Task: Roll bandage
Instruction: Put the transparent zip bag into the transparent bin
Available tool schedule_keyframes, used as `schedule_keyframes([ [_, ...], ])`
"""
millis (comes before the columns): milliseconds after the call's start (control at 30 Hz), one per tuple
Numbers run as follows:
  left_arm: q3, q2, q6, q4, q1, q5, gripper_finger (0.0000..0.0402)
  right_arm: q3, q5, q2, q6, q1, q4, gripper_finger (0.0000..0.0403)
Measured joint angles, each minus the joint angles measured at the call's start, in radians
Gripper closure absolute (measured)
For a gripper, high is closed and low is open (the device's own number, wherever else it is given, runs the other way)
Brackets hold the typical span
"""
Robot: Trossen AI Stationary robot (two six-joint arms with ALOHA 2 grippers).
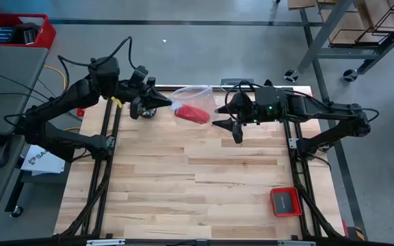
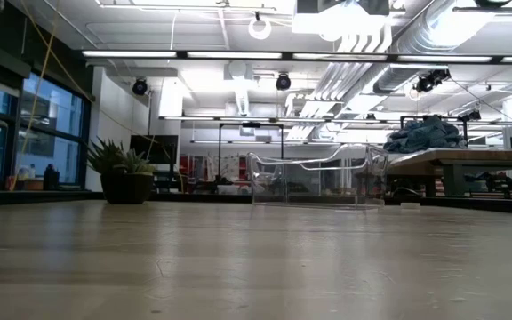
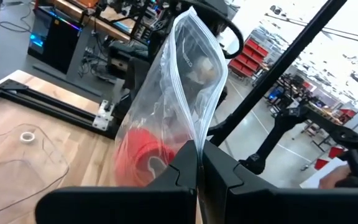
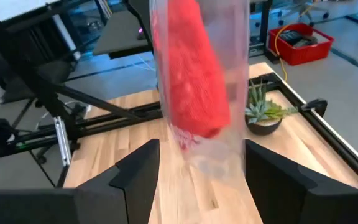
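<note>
The red bandage [image 1: 191, 113] lies bunched inside a clear zip bag [image 1: 191, 96], which is held above the table's far middle. My left gripper [image 1: 157, 101] is shut on the bag; the left wrist view shows the bag [image 3: 173, 87] and the bandage [image 3: 143, 155] within it. My right gripper [image 1: 221, 117] is open just to the right of the bag. In the right wrist view [image 4: 201, 180] its fingers stand on either side of the bag's lower end [image 4: 210, 158], with the bandage [image 4: 194, 81] just above; I see no touch. My left gripper pinches the bag's side edge [image 3: 197, 140] between its two shut fingers, coming level from the table's left. The bag is lifted clear of the table and stands tilted beyond the fingers. The bandage sags in its lower part.
A clear plastic tray [image 3: 17, 149] lies on the table near the far edge; it also shows in the low view [image 2: 318, 182]. A small potted plant [image 4: 263, 115] stands near the far left. A small red square tray [image 1: 286, 201] sits at the near right. The wooden tabletop [image 1: 183, 184] lies bare in the middle.
</note>
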Motion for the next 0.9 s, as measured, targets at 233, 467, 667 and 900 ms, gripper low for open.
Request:
schedule_keyframes([
  [233, 0.000, 0.016, -0.001, 0.005, 0.000, -0.011, 0.0401, 0.000, -0.005, 0.001, -0.022, 0.000, 0.054, 0.0203],
  [467, 0.000, 0.027, 0.009, 0.007, 0.000, -0.031, 0.0401, 0.000, -0.010, 0.030, -0.017, 0.017, 0.026, 0.0377],
  [667, 0.000, 0.029, 0.027, 0.021, 0.000, -0.037, 0.0401, 0.000, -0.004, 0.057, 0.026, 0.019, -0.062, 0.0399],
  [900, 0.000, 0.028, 0.058, -0.077, 0.000, -0.039, 0.0401, 0.000, -0.004, 0.045, 0.071, 0.019, -0.117, 0.0402],
])
